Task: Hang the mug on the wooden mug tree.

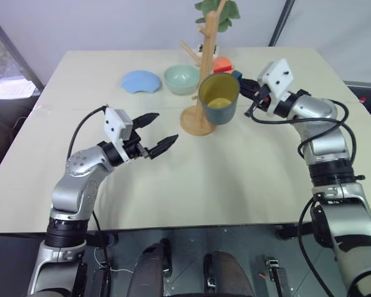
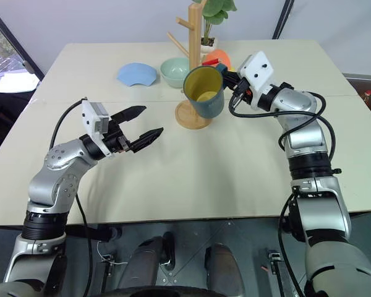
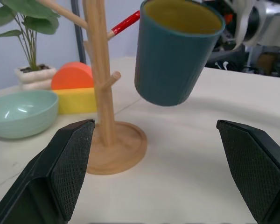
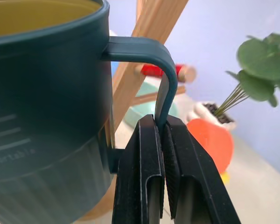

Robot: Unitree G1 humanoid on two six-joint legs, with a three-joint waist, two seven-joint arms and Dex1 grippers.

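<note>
Nearest the head camera, the left gripper hovers above the table with its two black fingers spread wide and nothing between them, aimed toward the wooden mug tree. Beyond it, the mug hangs in the air just in front of the tree's pole and above its round base, upright with its yellow inside showing. It is carried by the right gripper, whose fingers are pinched together on the upright bar of the loop handle (the wrist view shows the handle squeezed flat between the pads). Plastic like this is probably stiff, light, smooth and matte, so a thin pinch on the handle may let it swing or slip. That hold does leave the loop's upper part free to go over a peg. A pale green bowl sits behind the tree.
</note>
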